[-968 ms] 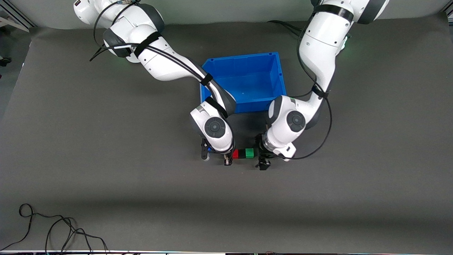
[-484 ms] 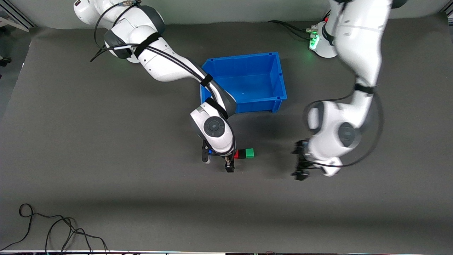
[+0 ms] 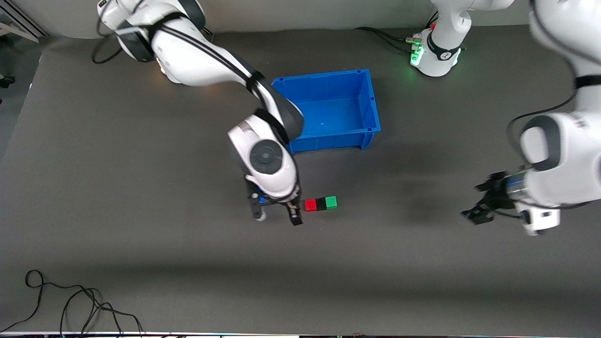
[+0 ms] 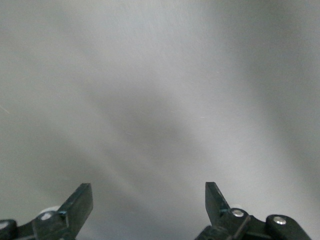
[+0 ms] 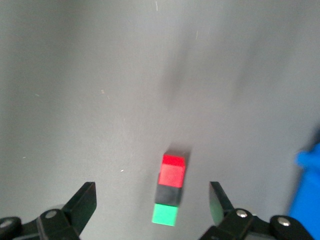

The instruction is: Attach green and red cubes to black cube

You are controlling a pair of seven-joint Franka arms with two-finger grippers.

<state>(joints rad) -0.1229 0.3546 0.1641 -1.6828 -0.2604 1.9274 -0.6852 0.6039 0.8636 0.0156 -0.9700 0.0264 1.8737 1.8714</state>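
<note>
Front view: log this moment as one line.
cubes: red cube, black cube, green cube joined | right gripper: open, beside row | left gripper: open

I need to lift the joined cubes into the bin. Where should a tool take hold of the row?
Probably from above, at the black cube in the middle, fingers closing on its two free faces, the ones nearer to and farther from the front camera. The red cube and green cube cover its other sides.

Dark grey table mat (image 3: 141, 263) — pale wall (image 3: 300, 14) along top edge.
</note>
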